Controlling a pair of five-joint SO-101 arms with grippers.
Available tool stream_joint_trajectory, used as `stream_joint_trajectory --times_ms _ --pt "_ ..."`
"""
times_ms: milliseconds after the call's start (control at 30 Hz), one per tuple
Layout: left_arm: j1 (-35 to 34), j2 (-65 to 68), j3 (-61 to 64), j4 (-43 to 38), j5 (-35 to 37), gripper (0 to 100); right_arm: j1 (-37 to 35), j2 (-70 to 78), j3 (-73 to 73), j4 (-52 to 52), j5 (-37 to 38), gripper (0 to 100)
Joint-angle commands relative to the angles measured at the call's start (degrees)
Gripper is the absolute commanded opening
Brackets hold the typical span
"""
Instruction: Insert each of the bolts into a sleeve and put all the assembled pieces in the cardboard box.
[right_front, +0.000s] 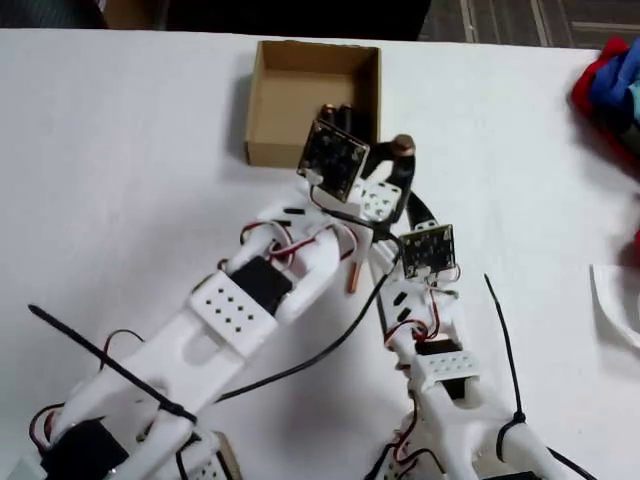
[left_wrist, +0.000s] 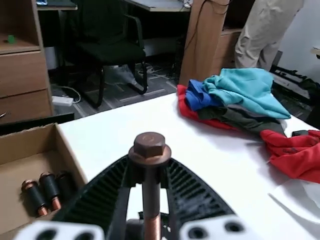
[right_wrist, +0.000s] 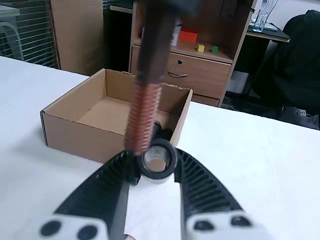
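Observation:
My left gripper (left_wrist: 147, 165) is shut on a copper bolt (left_wrist: 148, 150), holding it upright with its hex head (right_front: 402, 145) on top, just beside the cardboard box (right_front: 262, 95). My right gripper (right_wrist: 156, 162) is shut on a black sleeve (right_wrist: 159, 159) whose open end faces the camera. The bolt's threaded end (right_wrist: 140, 120) comes down to the sleeve's rim, slightly beside the opening. Inside the box (left_wrist: 30, 150) lie assembled pieces (left_wrist: 42, 192), dark sleeves with copper ends, against one wall. Another copper bolt (right_front: 352, 270) lies on the table between the arms.
A heap of coloured clothes (right_front: 610, 80) sits at the table's far right edge, with a white object (right_front: 615, 300) nearer along that edge. Black cables and cable ties (right_front: 505, 340) trail around both arms. The white table (right_front: 120, 180) left of the box is bare.

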Motion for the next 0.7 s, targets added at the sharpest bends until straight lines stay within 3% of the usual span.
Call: stream_joint_trajectory --times_ms 0,267,667 --pt "-2.29 -0.44 -0.31 -0.35 0.0 3 -0.48 -0.31 -2.9 0.13 0.18 2.2" --pt "-4.66 -0.35 -0.31 -0.35 0.0 3 -6.81 -0.31 -4.92 5.85 0.09 2.2" --pt "-4.66 -0.88 1.45 0.0 0.0 3 -6.55 -0.04 -12.66 20.09 0.09 2.2"
